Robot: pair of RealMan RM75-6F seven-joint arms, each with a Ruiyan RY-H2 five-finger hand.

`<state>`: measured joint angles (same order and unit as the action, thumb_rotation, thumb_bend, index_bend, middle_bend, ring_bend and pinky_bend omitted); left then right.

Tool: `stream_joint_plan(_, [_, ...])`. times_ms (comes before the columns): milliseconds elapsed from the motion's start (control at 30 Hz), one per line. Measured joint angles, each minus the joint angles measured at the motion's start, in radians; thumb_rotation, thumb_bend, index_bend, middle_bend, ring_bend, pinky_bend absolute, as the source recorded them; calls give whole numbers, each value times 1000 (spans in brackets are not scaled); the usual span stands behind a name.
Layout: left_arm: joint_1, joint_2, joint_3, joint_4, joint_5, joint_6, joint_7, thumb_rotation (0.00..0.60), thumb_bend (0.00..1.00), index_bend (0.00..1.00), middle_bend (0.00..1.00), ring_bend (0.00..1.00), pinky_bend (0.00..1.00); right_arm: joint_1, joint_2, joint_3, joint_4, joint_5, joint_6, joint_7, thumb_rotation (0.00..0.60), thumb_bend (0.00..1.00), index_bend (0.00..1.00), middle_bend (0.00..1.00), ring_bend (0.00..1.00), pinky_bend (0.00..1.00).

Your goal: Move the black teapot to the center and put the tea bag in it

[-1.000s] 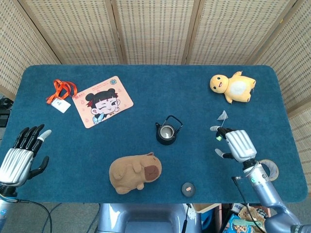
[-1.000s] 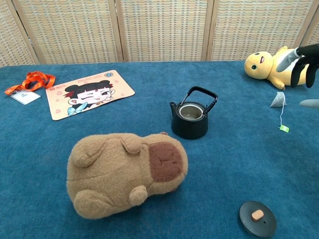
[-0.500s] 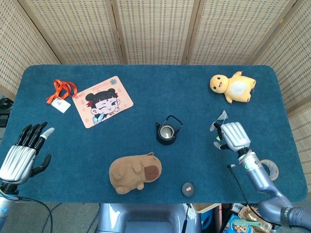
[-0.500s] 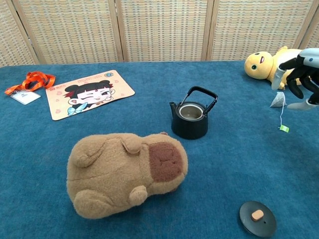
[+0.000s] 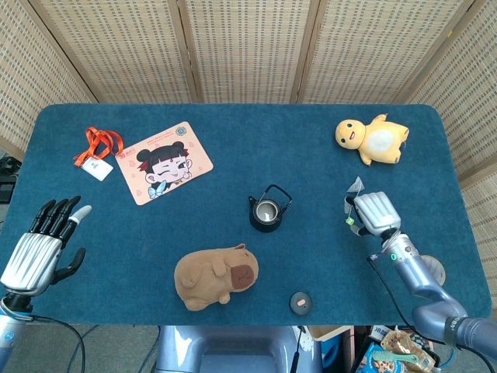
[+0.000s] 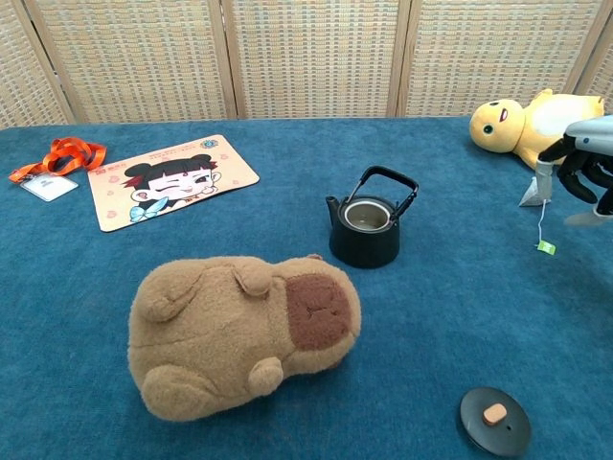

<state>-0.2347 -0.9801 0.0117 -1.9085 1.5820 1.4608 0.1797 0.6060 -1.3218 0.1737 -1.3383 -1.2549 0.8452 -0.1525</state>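
We see both views bright and evenly lit from above; shadows lie soft and short; focus is sharp, without glare.

A black teapot (image 5: 269, 209) sits lidless near the middle of the blue table (image 5: 233, 148), handle up; its lid (image 5: 300, 302) lies apart by the near edge, right of a brown capybara plush (image 5: 215, 275). The right hand (image 5: 370, 213) is moving down toward the tea bag (image 5: 355, 186). The left hand (image 5: 43, 245) hovers at the table's left edge, fingers spread. A yellow plush (image 5: 371, 139), cartoon mat (image 5: 164, 162) and orange lanyard badge (image 5: 98, 151) lie farther back.
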Motion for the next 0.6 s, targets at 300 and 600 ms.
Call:
stream_joint_plan(300, [9, 1, -4, 2, -3, -3, -2, 600, 475, 100, 13, 0, 0, 19, -41, -8, 61, 21, -24, -8, 600, 387, 524, 799, 810, 903])
stream_joint_plan(600, [19, 0, -4, 11, -8, -9, -13, 600, 475, 100, 13, 0, 0, 49, -93, -16, 144, 47, -60, -33, 600, 388, 532, 799, 810, 903])
